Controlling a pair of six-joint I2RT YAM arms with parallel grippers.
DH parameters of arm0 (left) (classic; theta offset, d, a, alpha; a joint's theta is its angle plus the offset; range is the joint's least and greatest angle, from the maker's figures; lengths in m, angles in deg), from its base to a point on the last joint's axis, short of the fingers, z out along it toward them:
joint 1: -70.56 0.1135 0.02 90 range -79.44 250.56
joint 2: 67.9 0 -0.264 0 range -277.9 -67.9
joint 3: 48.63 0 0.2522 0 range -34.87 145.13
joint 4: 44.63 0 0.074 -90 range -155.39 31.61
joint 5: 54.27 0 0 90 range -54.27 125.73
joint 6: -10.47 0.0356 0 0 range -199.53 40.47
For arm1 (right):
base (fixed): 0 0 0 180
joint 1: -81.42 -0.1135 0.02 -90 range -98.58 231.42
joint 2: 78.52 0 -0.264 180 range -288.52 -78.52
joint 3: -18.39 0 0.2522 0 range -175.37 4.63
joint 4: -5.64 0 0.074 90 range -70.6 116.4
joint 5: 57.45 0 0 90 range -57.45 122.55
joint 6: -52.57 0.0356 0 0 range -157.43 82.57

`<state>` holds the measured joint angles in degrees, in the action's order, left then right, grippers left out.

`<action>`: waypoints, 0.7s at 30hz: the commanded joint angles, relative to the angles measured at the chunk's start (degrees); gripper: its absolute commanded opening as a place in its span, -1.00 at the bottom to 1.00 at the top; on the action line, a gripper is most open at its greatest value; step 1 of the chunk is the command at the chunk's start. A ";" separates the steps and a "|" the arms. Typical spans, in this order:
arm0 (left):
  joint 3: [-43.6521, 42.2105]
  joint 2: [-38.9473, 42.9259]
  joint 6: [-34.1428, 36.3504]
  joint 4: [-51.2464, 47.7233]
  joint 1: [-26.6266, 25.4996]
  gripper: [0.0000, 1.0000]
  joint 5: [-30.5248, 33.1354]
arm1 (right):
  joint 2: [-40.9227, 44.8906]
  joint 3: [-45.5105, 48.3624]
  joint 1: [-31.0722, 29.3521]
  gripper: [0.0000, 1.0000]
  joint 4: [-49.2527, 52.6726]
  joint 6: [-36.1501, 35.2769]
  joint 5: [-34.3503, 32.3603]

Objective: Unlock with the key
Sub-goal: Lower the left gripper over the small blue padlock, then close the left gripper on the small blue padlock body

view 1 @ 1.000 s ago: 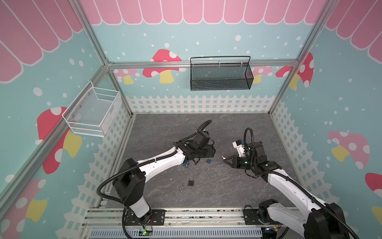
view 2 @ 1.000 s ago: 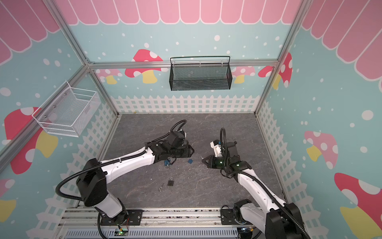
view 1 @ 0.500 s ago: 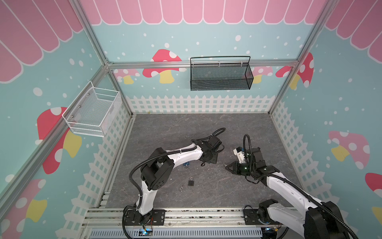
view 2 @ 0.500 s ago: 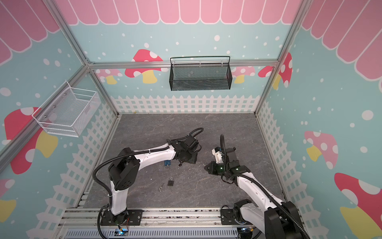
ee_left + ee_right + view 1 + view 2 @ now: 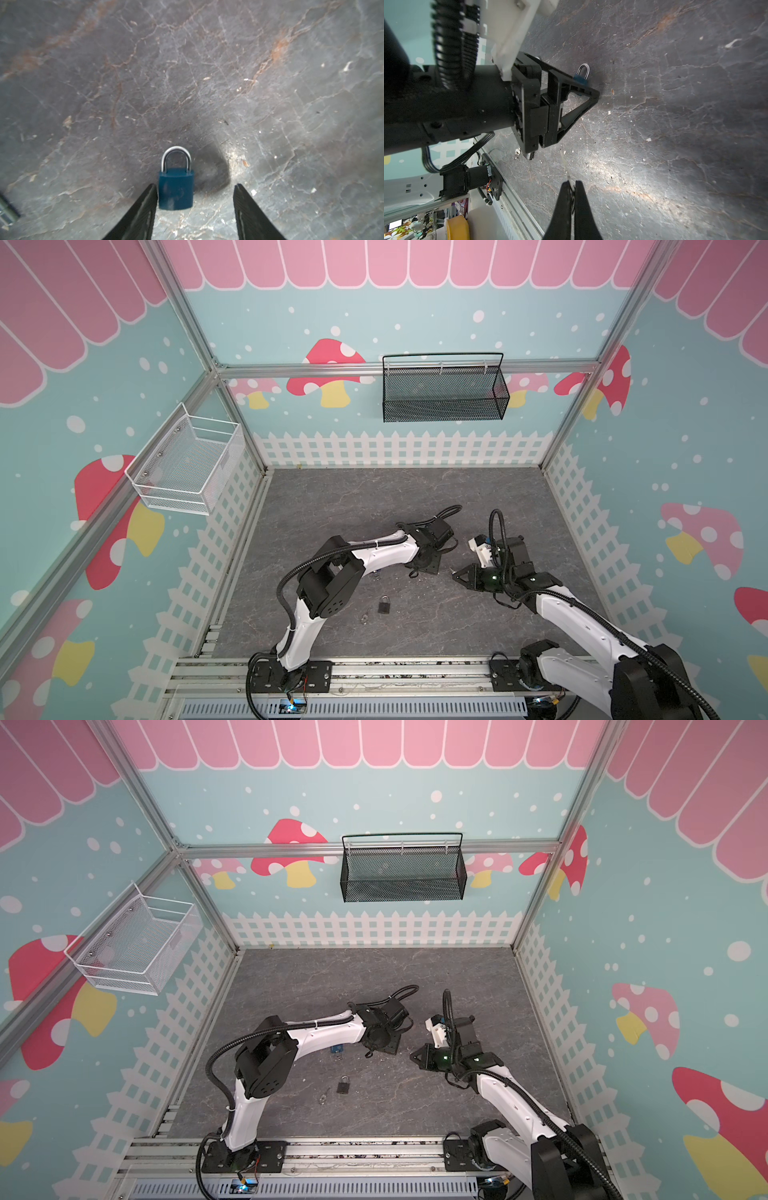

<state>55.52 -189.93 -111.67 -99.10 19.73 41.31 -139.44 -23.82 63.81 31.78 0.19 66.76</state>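
Down on the grey worktop [image 5: 374,506], near its middle, my left tool [image 5: 194,185] points at the surface and stands released, jaws spread either side of the blue padlock [image 5: 176,189]. The padlock lies flat, silver shackle pointing away from the wrist camera. Its body sits right against one finger [image 5: 145,207]. The other finger [image 5: 247,209] is clear of it, with bare stone between them.

From the right wrist camera, the blue padlock [image 5: 581,77] peeks out from behind the left tool [image 5: 593,94], whose tips are down at the surface. In both top views the tool itself covers that padlock.

Over on the other side, my right tool [image 5: 572,182] is clenched on the key [image 5: 564,162]. A thin pale blade pokes out past the fingertips, aimed towards the left tool.

In a top view the right tool [image 5: 456,576] sits just to the right of the left tool [image 5: 415,572], near it but not touching.

Nearer the front rail, a black padlock [image 5: 384,606] lies flat with a small key ring [image 5: 365,617] just beside it, apart from both tools.
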 commanded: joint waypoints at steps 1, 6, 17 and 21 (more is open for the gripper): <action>2.24 -1.58 -2.27 -3.49 -0.47 0.11 3.19 | -0.42 0.67 0.28 -1.00 -0.87 -1.26 1.38; 3.11 -2.62 -5.26 -4.55 -1.00 0.02 5.09 | -0.33 1.03 0.29 -1.00 -0.95 -1.44 1.78; 6.64 -6.72 -7.12 -8.21 -1.64 -0.22 7.71 | -1.29 0.98 0.55 -1.00 -0.96 -0.71 2.12; 6.17 -6.59 -7.51 -9.45 -1.64 -0.25 8.68 | -1.48 0.77 0.64 -1.00 -1.12 -0.71 2.32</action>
<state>61.83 -194.35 -118.03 -105.11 18.18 47.65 -140.67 -23.71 64.07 31.72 -0.11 68.29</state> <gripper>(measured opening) 0.378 0.051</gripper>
